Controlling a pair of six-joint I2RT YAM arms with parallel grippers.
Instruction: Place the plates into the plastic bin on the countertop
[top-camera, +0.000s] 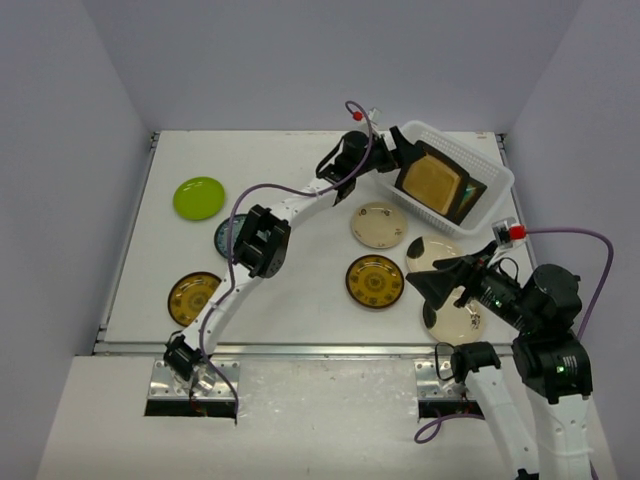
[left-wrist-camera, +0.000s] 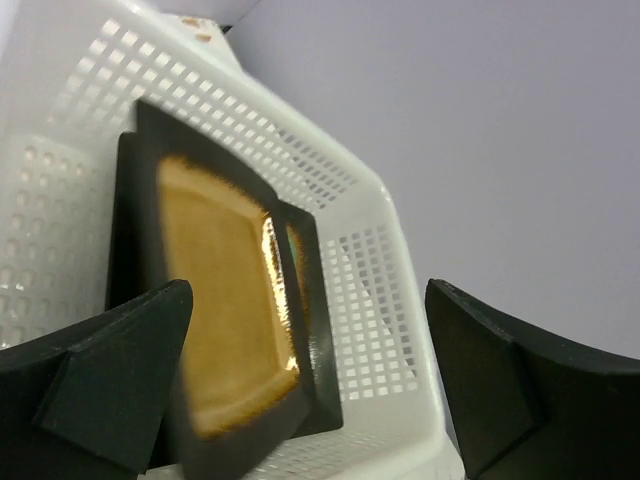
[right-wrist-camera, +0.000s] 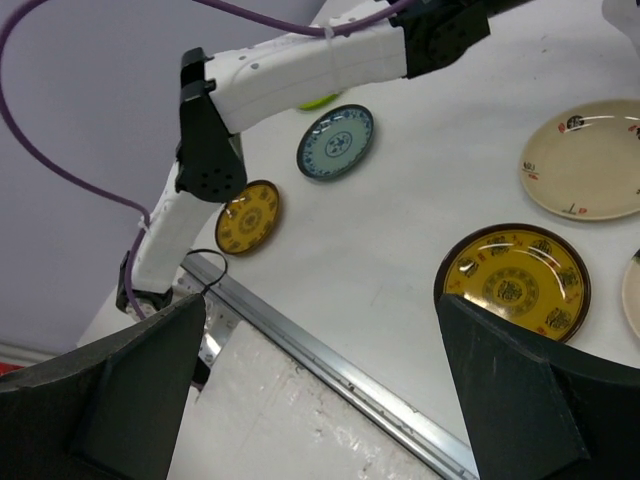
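The white slotted plastic bin (top-camera: 492, 168) stands at the back right of the countertop (top-camera: 300, 170). The amber square plate (top-camera: 432, 182) leans inside it on a second dark-rimmed square plate (top-camera: 471, 200). My left gripper (top-camera: 400, 152) is open and empty at the bin's left end. In the left wrist view my left gripper (left-wrist-camera: 310, 400) frames the amber plate (left-wrist-camera: 220, 300), the plate behind it (left-wrist-camera: 312, 330) and the bin wall (left-wrist-camera: 375, 290). My right gripper (top-camera: 420, 290) is open and empty above the front right, beside a yellow-brown plate (top-camera: 375, 281). It is also open in the right wrist view (right-wrist-camera: 320, 390).
On the countertop lie a lime green plate (top-camera: 198, 197), a blue-patterned plate (top-camera: 226, 236) partly under the left arm, two yellow-brown plates (top-camera: 192, 297), and cream plates (top-camera: 378, 224), (top-camera: 432, 253), (top-camera: 455, 320). The metal front edge (right-wrist-camera: 330, 370) runs below my right gripper.
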